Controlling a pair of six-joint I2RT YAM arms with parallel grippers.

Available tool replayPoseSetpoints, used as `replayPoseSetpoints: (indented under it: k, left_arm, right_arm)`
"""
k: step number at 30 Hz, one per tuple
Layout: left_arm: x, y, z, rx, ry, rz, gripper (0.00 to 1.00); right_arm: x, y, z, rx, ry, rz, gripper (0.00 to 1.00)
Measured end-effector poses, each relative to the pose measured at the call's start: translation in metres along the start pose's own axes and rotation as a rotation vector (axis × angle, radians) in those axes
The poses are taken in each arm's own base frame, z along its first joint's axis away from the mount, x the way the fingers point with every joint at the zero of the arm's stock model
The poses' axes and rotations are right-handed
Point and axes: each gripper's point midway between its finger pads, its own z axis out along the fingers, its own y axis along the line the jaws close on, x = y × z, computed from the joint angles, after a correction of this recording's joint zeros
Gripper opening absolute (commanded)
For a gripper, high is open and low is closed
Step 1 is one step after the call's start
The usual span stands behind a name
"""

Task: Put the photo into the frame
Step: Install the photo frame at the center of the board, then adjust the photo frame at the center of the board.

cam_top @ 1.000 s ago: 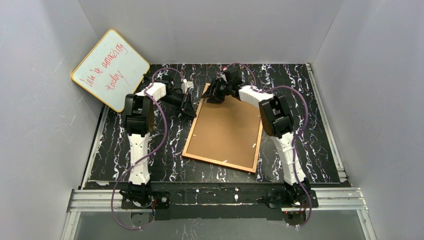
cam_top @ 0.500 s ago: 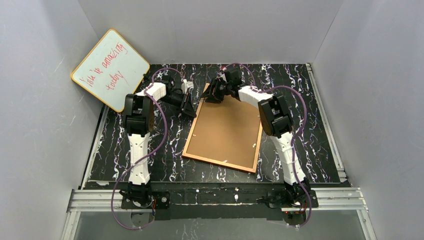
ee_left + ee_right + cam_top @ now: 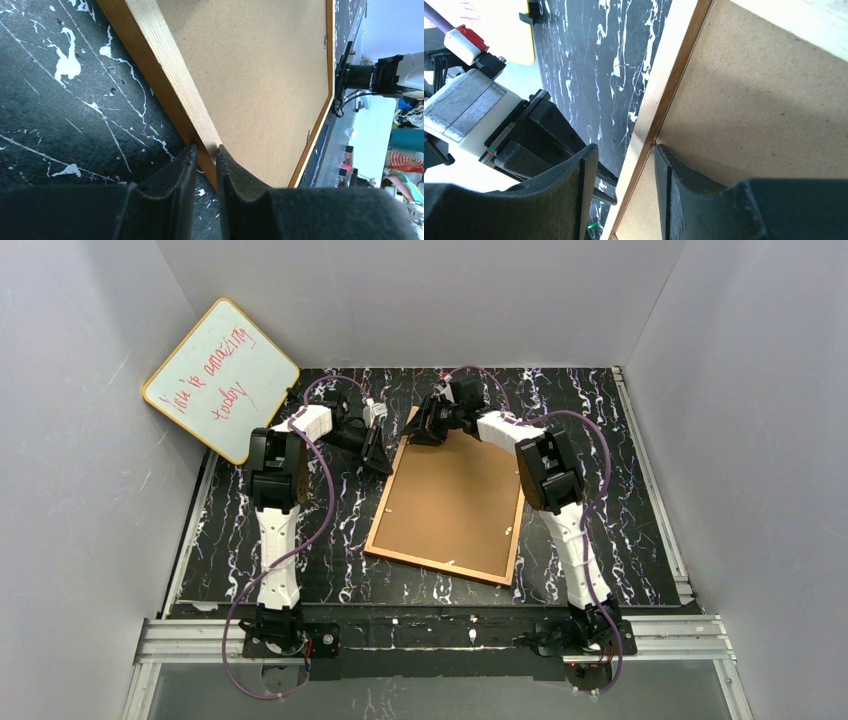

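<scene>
Black marbled table (image 3: 620, 490): seen whole from overhead only. The frame (image 3: 455, 505) is laid back-up at centre, fibreboard uppermost. A whiteboard (image 3: 220, 380) is propped at 10 o'clock. The 9 o'clock rail is clenched by the left gripper (image 3: 204, 151), confirmed only in its wrist view. The rail near the 11 o'clock corner is straddled by the right gripper (image 3: 625, 147), jaws released, with a gap outside that is hidden from overhead.

Each arm, the left arm (image 3: 275, 540) and the right arm (image 3: 570, 540), alternates white shell links with black joint housings. The jaws are matte black, with wedge-shaped fingers (image 3: 167, 197). Behind the left jaws sits a white-and-grey block (image 3: 466, 107). A purple cable (image 3: 436, 16) ends there in a red-collared plug (image 3: 469, 37).
</scene>
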Motion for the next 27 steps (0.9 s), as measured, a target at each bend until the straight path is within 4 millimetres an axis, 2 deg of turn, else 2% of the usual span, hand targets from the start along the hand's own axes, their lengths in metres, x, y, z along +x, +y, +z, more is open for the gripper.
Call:
replayPoseSetpoints:
  k: [4,7,13,16,17,19,22,24,27]
  left_arm:
    - [0.001,0.000,0.000,0.000,0.002,-0.003,0.17]
    - [0.001,-0.001,0.000,0.001,0.004,-0.006,0.18]
    - [0.009,-0.003,-0.005,-0.001,0.032,-0.026,0.21]
    - [0.018,-0.003,-0.010,-0.009,0.064,-0.032,0.21]
    - [0.022,-0.003,-0.013,-0.013,0.075,-0.032,0.22]
    - [0.031,0.001,-0.020,-0.045,0.097,-0.017,0.22]
    - [0.050,-0.001,-0.030,-0.067,0.127,-0.017,0.23]
    - [0.065,-0.004,-0.035,-0.078,0.150,-0.021,0.23]
    - [0.085,-0.010,-0.036,-0.078,0.181,-0.033,0.23]
  right_arm:
    - [0.000,0.000,0.000,-0.003,0.008,0.000,0.55]
    - [-0.001,0.001,0.000,0.009,0.009,-0.005,0.59]
    - [-0.008,0.007,-0.008,0.073,-0.031,-0.062,0.82]
    - [-0.014,0.020,-0.032,0.128,-0.078,-0.102,0.93]
    - [-0.016,0.027,-0.049,0.152,-0.106,-0.119,0.97]
    - [-0.020,0.037,-0.080,0.190,-0.160,-0.139,0.98]
    - [-0.025,0.042,-0.149,0.269,-0.282,-0.141,0.98]
    - [-0.030,0.029,-0.197,0.339,-0.379,-0.115,0.98]
    - [-0.032,-0.017,-0.261,0.479,-0.507,-0.024,0.98]
